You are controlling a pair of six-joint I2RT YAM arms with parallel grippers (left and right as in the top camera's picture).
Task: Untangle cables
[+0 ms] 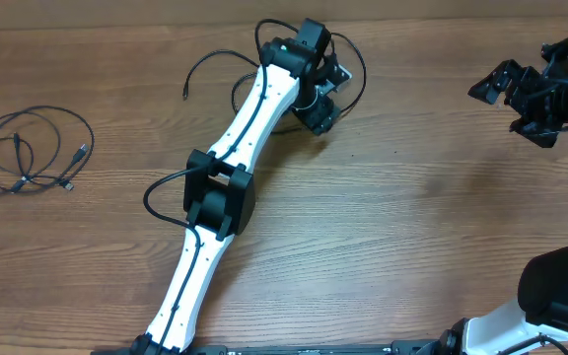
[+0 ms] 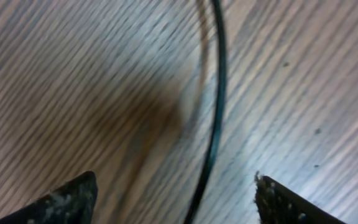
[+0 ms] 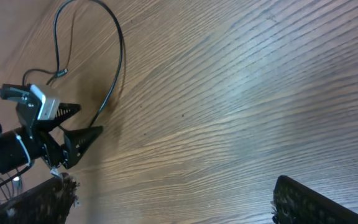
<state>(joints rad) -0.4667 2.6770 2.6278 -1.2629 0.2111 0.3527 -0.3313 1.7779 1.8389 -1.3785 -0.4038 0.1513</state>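
One black cable loops on the wooden table around my left gripper, and its plug end lies to the left. In the left wrist view this cable runs across the table between the fingers of my left gripper, nearer the right one. The jaws stand apart and neither touches the cord. A second cable lies coiled at the far left. My right gripper hovers at the far right, open and empty. It looks toward the left gripper and the cable loop.
The left arm lies diagonally across the middle of the table from the near edge. Its own thick black wire bulges out beside the elbow. The right arm's base sits at the near right corner.
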